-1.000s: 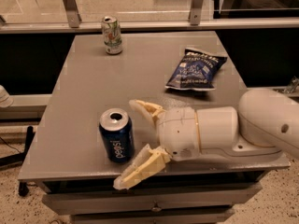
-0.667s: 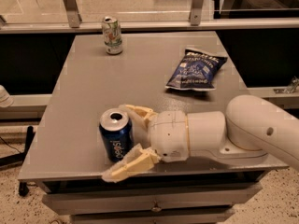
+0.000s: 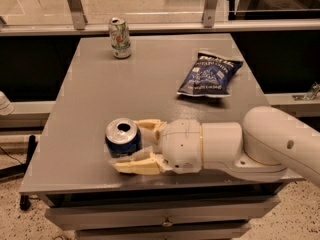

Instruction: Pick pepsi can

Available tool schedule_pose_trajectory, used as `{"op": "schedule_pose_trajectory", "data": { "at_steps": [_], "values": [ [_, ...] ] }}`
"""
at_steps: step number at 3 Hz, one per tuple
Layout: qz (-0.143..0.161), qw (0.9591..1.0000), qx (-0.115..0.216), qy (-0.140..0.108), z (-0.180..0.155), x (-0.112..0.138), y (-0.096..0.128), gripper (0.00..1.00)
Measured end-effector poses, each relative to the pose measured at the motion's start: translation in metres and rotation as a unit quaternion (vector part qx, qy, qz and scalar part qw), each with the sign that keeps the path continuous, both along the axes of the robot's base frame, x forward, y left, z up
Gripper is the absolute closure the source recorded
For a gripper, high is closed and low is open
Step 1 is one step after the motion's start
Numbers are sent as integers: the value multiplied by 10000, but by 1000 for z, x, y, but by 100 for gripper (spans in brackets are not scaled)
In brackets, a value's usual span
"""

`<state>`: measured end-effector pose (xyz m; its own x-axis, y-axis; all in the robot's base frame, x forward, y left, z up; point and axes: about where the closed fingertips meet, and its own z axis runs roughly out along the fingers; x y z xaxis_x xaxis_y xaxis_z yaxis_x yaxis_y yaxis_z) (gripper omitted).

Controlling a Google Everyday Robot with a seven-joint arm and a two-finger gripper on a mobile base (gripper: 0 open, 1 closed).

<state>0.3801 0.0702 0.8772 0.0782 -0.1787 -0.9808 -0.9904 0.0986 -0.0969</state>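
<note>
We find the gripper (image 3: pixel 127 145) at the near left of the table (image 3: pixel 90 94), its jaws closing on the pepsi can (image 3: pixel 121 134) — one on its far side, one on its near side. The pepsi can stands upright on the table — well apart from the chip bag (image 3: pixel 210 75) and pale can (image 3: pixel 119 37).
</note>
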Motion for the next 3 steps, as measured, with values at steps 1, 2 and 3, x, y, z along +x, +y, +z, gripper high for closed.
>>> {"op": "schedule_pose_trajectory", "data": {
  "at_steps": [1, 2, 3],
  "values": [
    [-40, 9997, 132, -180, 20, 14, -3, 85],
    [-144, 9985, 126, -516, 65, 36, -10, 100],
    [-190, 9977, 171, -626, 78, 41, -12, 100]
  ]
}}
